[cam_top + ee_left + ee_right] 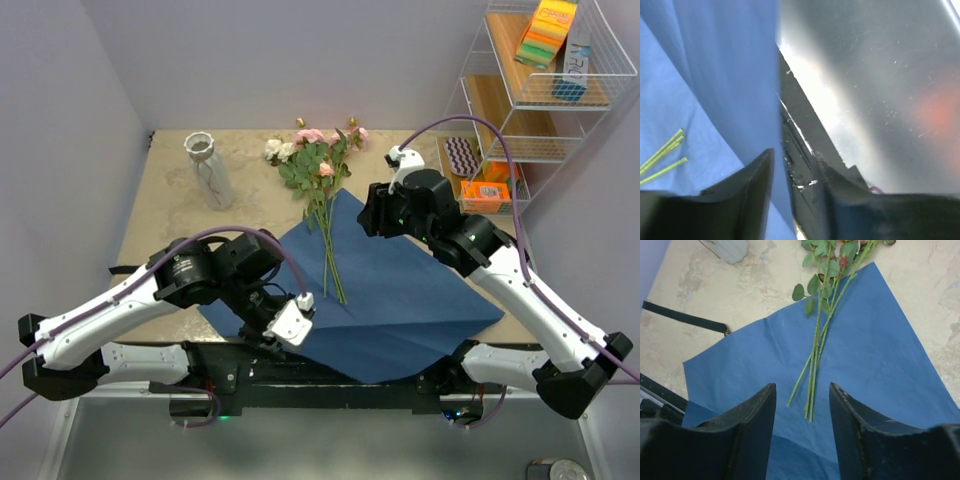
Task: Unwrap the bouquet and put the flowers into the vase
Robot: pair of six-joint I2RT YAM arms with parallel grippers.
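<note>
Left gripper (792, 155) and right gripper (801, 387) stand parted; the flowers' (322, 185) thin loose stems could scatter or drag the paper (420, 290) when pinched.

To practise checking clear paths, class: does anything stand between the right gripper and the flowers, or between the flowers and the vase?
Nothing visible does. The open right gripper points at the flowers, whose stems lie uncovered on the blue paper; only bare table lies between them and the vase.
</note>
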